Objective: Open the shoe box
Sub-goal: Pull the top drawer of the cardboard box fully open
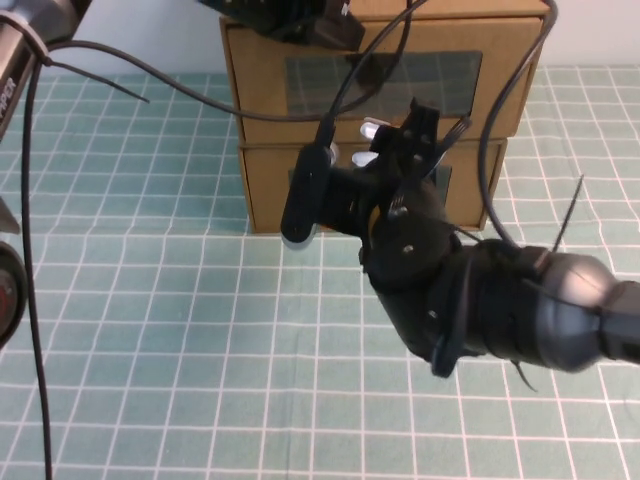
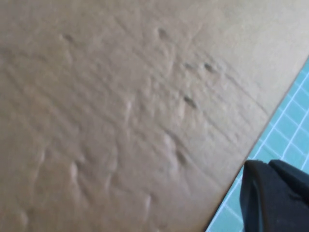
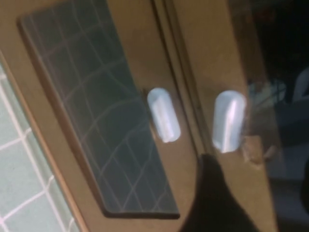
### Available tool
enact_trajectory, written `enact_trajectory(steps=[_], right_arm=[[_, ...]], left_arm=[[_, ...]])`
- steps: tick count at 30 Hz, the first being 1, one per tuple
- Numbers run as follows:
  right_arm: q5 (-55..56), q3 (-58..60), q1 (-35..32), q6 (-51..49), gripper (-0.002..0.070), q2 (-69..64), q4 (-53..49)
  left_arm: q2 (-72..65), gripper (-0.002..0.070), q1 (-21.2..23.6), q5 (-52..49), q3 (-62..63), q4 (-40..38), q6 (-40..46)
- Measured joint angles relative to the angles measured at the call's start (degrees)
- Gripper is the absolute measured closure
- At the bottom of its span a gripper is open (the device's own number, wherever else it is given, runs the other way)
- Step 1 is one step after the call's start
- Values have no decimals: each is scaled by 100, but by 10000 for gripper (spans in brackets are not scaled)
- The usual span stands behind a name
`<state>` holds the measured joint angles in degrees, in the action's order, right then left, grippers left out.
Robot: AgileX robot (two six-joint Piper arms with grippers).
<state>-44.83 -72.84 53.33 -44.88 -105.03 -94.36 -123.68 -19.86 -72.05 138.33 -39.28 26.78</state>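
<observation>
Two brown cardboard shoe boxes are stacked at the back of the table, an upper box (image 1: 262, 70) on a lower box (image 1: 262, 195), each with a dark window in its front. My right gripper (image 1: 366, 145) is at the boxes' front and stands open. The boxes have two pale handles, one on each side of the seam (image 3: 186, 113) between the boxes, and the gripper holds nothing. My left gripper (image 1: 290, 22) rests over the upper box's top. The left wrist view shows only dented cardboard (image 2: 120, 106), a strip of the green mat and a black piece of that arm (image 2: 275, 198).
A green mat with a white grid (image 1: 180, 340) covers the table in front of the boxes. Black cables (image 1: 30, 250) hang down the left side and loop across the boxes. The right arm's bulky body (image 1: 520, 310) fills the right foreground.
</observation>
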Motion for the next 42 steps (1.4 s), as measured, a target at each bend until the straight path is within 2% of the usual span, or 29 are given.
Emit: enact_trajectory(steps=[9,15,21,24,29,42], right_arm=[[-51,-39,-10,-31,293,-264,0],[43,-71,-10,-31,292,-264,0],[330,-71,-10,-50,290,-264,0],[486,-71,-65,-227,290,-264,-11],[613,-71,-256,-535,290,-264,-11],[792,-374,-723,-592,290,-658,10]], left_arm=[[0,680,36,299,32,-1064,208],[10,680,36,428,515,-940,255],[-33,680,-114,1150,636,-207,293],[-210,680,-128,1358,636,-92,301],[-704,680,-128,1502,660,-187,301],[-881,680,-118,1400,803,-348,306]])
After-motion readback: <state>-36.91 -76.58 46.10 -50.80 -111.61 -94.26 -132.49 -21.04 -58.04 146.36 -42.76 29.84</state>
